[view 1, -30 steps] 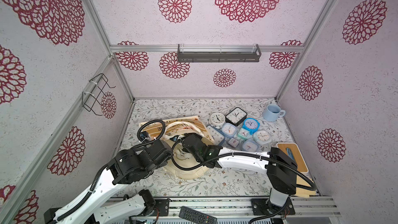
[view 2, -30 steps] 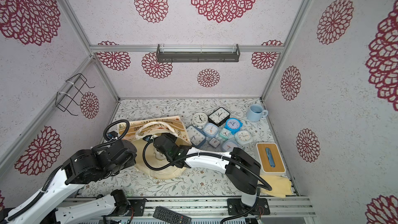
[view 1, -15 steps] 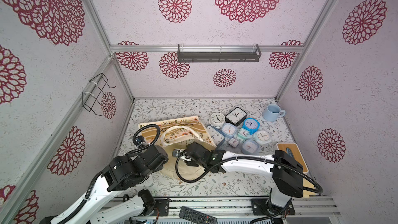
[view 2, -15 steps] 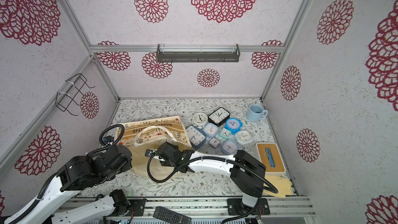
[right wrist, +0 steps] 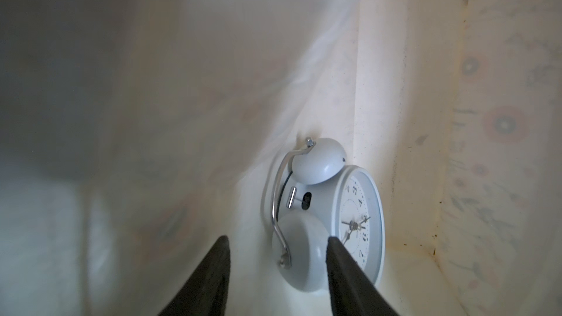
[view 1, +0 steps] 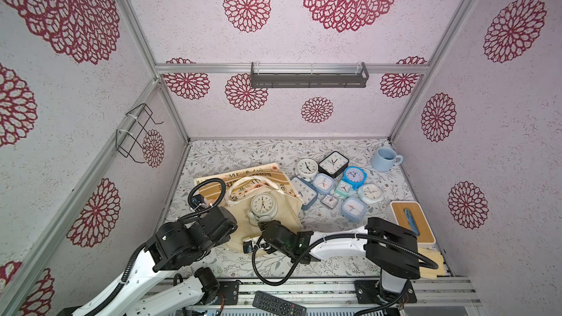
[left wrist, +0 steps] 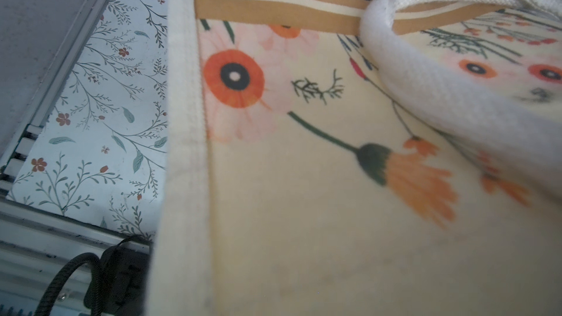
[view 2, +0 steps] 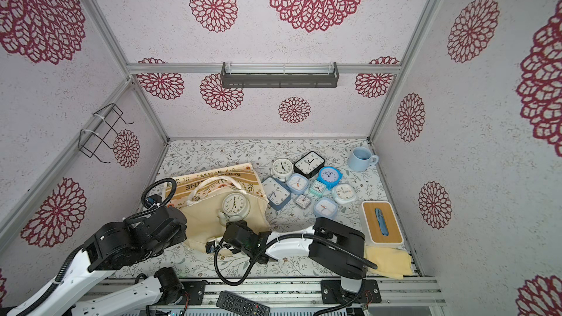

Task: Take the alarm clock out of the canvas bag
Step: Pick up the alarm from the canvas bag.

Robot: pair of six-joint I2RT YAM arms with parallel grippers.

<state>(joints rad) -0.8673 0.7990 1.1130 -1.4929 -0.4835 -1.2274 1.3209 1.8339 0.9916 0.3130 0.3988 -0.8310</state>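
Note:
The canvas bag (view 1: pixel 281 218) is held open by my left gripper at the left of the table in both top views, tan lettered band (view 2: pixel 209 182) on its far side. A white twin-bell alarm clock (view 1: pixel 263 204) lies inside the open bag, just near of the handles (view 1: pixel 243 182). My right gripper (right wrist: pixel 277 238) is open, its dark fingers either side of the clock's (right wrist: pixel 349 208) near bell, cream cloth all round. My left gripper (view 1: pixel 233 228) sits at the bag's near left corner, shut on the cloth. Printed fabric (left wrist: pixel 304 177) hides its jaws in the left wrist view.
Several other clocks (view 1: pixel 331 183) are bunched right of the bag, with a blue mug (view 1: pixel 385 159) behind them. A wooden-lidded box (view 1: pixel 410 220) and a yellow cloth (view 1: pixel 428 262) lie at the right. A remote (view 1: pixel 279 302) sits on the front rail.
The right arm has drawn back toward the front edge. The right gripper has opened. The clock now shows inside the bag.

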